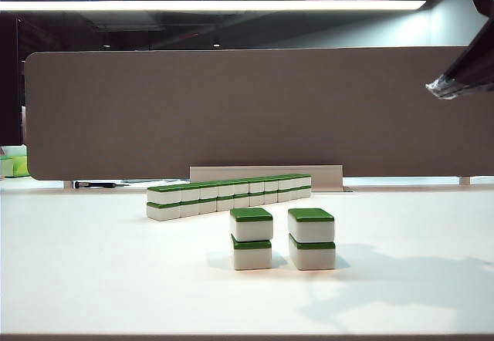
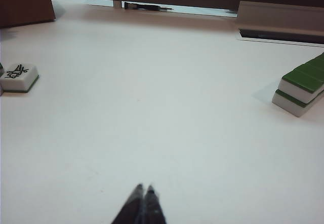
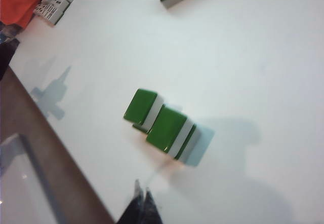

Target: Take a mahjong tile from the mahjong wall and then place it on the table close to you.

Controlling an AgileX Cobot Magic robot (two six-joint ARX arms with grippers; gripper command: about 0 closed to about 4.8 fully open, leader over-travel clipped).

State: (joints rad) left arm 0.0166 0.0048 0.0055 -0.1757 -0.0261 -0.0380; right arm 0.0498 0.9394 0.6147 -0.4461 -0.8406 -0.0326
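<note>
Left gripper (image 2: 144,189): closed, empty, low over the desk (image 2: 152,107); mahjong wall (image 2: 302,84) ahead.
Right gripper (image 3: 143,193): closed, empty, high above two tile stacks (image 3: 162,123).

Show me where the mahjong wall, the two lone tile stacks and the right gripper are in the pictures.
mahjong wall (image 1: 224,197): exterior view, on the front face of the row.
left lone stack (image 1: 252,238): exterior view, on its front face.
right lone stack (image 1: 312,238): exterior view, on its front face.
right gripper (image 3: 141,191): right wrist view, at its closed fingertips, above the table.

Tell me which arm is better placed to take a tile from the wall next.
Probably the right. Its end effector hangs shut above the table near the two stacks, the wall just beyond. The left end effector, shut, sits low, farther away.
</note>
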